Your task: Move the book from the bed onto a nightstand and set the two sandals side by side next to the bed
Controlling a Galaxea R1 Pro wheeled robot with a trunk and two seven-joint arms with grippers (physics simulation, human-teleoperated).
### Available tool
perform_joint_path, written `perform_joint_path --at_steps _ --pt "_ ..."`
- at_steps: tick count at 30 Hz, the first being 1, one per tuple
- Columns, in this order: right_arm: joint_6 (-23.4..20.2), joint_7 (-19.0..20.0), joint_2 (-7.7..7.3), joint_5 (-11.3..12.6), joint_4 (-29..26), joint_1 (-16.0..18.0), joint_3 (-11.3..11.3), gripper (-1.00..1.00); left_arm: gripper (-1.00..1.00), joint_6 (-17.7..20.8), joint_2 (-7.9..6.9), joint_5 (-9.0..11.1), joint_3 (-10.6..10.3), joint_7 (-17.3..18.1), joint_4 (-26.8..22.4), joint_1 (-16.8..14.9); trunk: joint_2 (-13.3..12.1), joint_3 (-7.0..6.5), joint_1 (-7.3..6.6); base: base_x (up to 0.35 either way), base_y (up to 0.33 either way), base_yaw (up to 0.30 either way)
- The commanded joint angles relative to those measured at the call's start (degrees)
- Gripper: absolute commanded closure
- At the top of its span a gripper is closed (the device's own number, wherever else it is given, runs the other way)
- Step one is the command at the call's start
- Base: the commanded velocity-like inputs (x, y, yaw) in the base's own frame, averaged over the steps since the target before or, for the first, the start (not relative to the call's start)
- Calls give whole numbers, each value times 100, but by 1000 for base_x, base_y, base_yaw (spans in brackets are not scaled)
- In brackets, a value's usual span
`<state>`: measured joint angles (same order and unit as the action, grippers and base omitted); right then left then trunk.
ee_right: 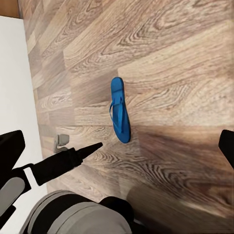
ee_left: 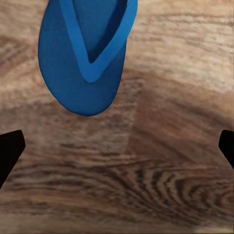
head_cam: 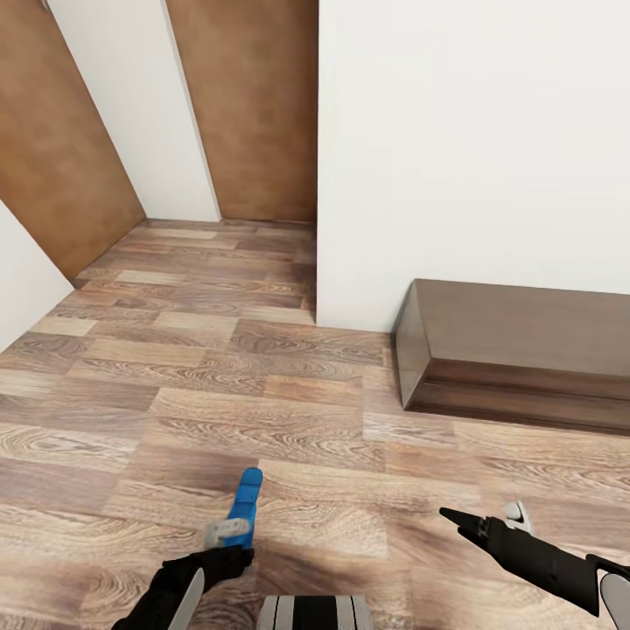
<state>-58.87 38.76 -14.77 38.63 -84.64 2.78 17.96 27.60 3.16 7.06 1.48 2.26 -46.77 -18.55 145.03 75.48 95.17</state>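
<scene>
Left gripper (head_cam: 229, 531) and right gripper (head_cam: 490, 516), both low, jaws apart.

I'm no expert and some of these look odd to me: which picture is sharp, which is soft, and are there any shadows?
Head view: evenly lit, wall flat white, no glare, hardly any shadow. Left wrist view: close up, floor grain smeared and soft, sandal cut off by the frame edge. Right wrist view: sharper, sandal whole, with a dim shadow on the boards near the robot's body.

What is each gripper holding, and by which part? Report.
Nothing. Left gripper open, short of the sandal lying on the floor; right gripper open, empty.
</scene>
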Motion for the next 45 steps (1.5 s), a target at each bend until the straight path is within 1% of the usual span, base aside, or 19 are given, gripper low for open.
perform_joint_path --at_steps 1,2,3,9,41,43,45 --pt "-28 36 0 -22 0 4 7 -100 -100 22 11 12 12 -189 -8 0 2 5 -1 0 0 0" --pt "-28 36 0 -22 0 4 7 -100 -100 18 16 -2 10 -268 -8 0 2 5 -1 0 0 0" --pt "-28 36 0 -22 0 4 9 -100 -100 11 25 -31 6 -428 -8 3 2 5 -1 0 0 0" --pt "-28 36 0 -22 0 4 11 -100 -100 4 35 -61 2 -578 -8 9 2 5 -1 0 0 0" --pt "-28 36 0 -22 0 4 -3 -100 -100 -15 44 -64 -7 -595 -3 18 2 5 -1 0 0 0" --pt "-28 36 0 -22 0 4 -3 -100 -100 -92 44 -64 -4 -595 -3 18 2 5 -1 5 0 0" --pt "-28 36 0 -22 0 4 -3 -100 -100 -246 40 -64 -1 -595 -3 18 2 5 -1 91 -11 0"
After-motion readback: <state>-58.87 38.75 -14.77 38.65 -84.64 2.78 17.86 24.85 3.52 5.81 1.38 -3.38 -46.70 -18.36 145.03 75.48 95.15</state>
